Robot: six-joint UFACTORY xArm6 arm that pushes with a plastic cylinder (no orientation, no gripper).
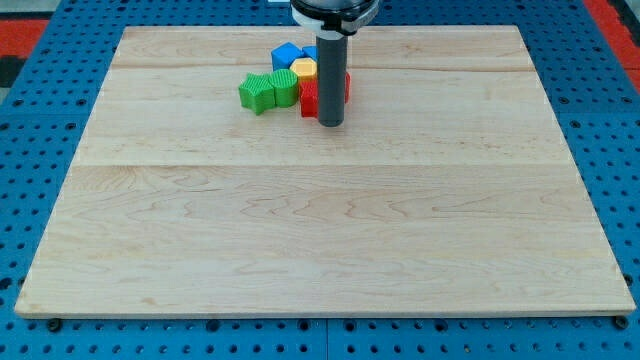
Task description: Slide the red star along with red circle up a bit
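Red blocks (310, 97): one red mass is visible just to the view's left of my tip and touching the rod's lower part; a further sliver of red (347, 85) shows at the rod's right edge. Which part is the star and which the circle cannot be told, since the rod covers most of it.
My tip (331, 123): resting on the board at the lower edge of the block cluster, at the view's bottom side of the red blocks. The arm ends in a plain rod, so it has no jaws to stand apart or together; nothing is clamped.
Rod (331, 80): dark, upright, rising from the tip to a black-and-white mount at the view's top edge.
Yellow block (304, 69): above and just left of the tip, sitting against the rod's left side, on top of the red in the view; a hexagon.
Blue blocks (288, 54): further toward the view's top from the tip, behind the yellow one; shapes unclear.
Green blocks (257, 92): two side by side, left of the tip; the nearer one (284, 87) touches the red block.
Board (320, 240): pale wooden top, on a blue perforated base (30, 150).
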